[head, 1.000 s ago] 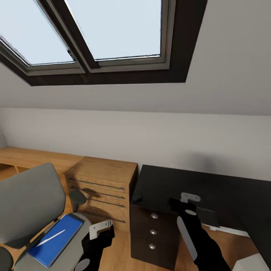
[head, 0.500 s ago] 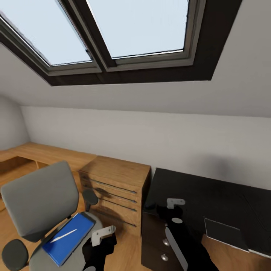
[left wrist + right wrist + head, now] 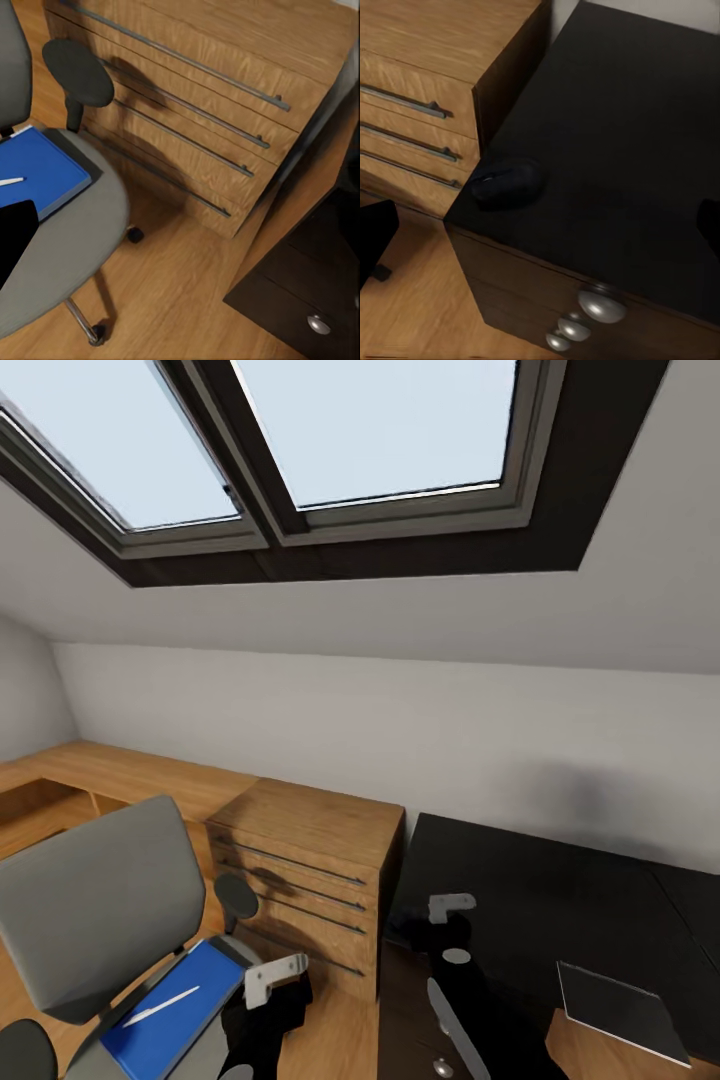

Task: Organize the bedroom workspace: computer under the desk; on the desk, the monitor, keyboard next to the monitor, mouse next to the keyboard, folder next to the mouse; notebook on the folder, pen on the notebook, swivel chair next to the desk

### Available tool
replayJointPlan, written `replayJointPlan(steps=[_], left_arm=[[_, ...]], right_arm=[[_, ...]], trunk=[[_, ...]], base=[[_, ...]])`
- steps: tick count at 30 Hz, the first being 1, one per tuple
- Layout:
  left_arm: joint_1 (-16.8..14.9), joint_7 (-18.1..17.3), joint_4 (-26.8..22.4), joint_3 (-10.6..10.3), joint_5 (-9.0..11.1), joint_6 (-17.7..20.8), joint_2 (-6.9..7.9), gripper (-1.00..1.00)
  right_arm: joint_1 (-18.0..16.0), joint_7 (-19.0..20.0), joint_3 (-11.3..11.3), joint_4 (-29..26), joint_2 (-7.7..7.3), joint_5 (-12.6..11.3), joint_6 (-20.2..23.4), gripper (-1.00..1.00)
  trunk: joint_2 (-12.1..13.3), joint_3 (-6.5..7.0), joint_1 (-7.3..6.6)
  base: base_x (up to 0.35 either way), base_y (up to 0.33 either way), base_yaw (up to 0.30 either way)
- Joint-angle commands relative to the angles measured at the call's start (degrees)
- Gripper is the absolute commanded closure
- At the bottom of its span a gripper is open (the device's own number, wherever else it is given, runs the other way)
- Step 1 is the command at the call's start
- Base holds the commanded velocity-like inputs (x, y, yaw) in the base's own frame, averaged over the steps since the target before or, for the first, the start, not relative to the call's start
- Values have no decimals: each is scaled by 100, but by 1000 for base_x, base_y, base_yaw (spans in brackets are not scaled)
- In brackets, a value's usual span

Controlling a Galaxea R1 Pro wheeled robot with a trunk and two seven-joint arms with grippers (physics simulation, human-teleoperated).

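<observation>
Standing between swivel chair (image 3: 90,905) and desk (image 3: 540,880), wooden dresser (image 3: 310,860); jaws' state unclear.

Light source: pale daylight from the skylight (image 3: 300,450), evenly bright.
Shadows: soft armrest shadow across the dresser (image 3: 217,142) drawers; a faint grey smudge on the wall (image 3: 560,800).
Glare: small highlights on the silver knobs (image 3: 601,306).
Dark areas: the desk (image 3: 615,142) top swallows detail; the mouse (image 3: 506,182) barely separates.
Sharpness: slightly soft renders with wide-angle stretch at the edges.
</observation>
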Motion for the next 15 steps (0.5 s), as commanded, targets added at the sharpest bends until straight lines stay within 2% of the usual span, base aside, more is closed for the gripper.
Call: replayJointPlan(steps=[1, 10, 15], left_arm=[[-9, 39, -51, -4, 15, 36, 5, -100], [-8, 36, -92, 43, 46, 45, 13, -100], [-8, 31, -83, 43, 57, 50, 19, -100]], right_arm=[[-7, -50, 34, -7, -2, -53, 18, -100], [-7, -50, 53, -8, -10, -53, 17, -100], [-7, -50, 53, -8, -17, -53, 17, -100]], trunk=[[-9, -11, 2], [-9, -11, 2], [-9, -11, 2]], base=[[2, 0, 0], [4, 0, 0], [207, 0, 0]])
